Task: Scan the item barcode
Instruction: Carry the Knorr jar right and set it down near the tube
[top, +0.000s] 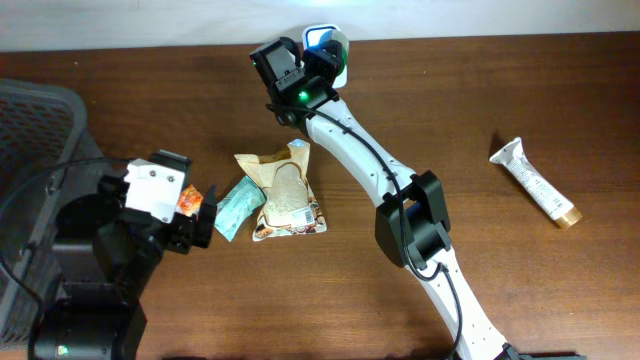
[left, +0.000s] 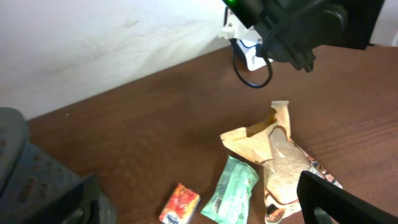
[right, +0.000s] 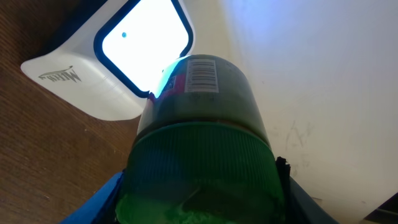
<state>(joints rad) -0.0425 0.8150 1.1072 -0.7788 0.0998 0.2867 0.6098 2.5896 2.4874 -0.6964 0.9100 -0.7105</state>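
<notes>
Item: green-lidded jar, barcode on its label turned away from the scanner's lit window; held off the table at 12 o'clock, just in front of the white barcode scanner.
Right claw: right gripper closed on the jar at the lid end, blue finger pads showing on either side of it.
Right arm pose: stretched long from 5 o'clock up to 12, wrist tipped toward the scanner.
Left claw: left gripper spread wide, holding nothing.
Left arm pose: folded at 8 o'clock, fingers aimed toward the table's middle.
Near left claw: small red packet between the fingers; green packet just beside; brown paper snack bag next to that.
Edges: scanner sits at the far table edge against the wall; grey basket at 9 o'clock.
Open room: bare wood from the right arm out to a white tube at 3 o'clock.
</notes>
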